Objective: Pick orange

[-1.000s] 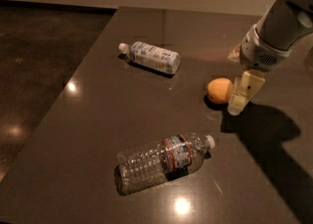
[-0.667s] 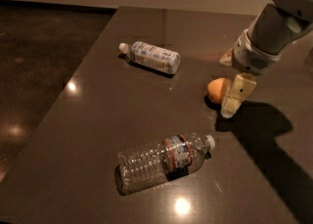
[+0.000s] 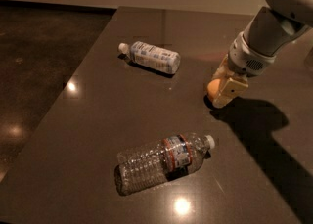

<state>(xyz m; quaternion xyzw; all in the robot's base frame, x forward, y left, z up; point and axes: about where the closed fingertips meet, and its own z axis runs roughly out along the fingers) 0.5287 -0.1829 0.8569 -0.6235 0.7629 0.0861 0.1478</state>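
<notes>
1. Reaching from upper right, arm slants down over table.
2. Gripper sits low against orange, which lies on table right of centre, half hidden; clenched or released, cannot tell.
3. Orange: grasp stage, I judge. Next move needs a firm squeeze round it, then a straight lift.

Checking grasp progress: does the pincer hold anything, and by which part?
Cannot tell: the pincer is down over the small round orange fruit, hiding any hold.

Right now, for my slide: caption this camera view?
Gripper at the orange on the dark table; white bottle and clear bottle lie nearby.
</notes>
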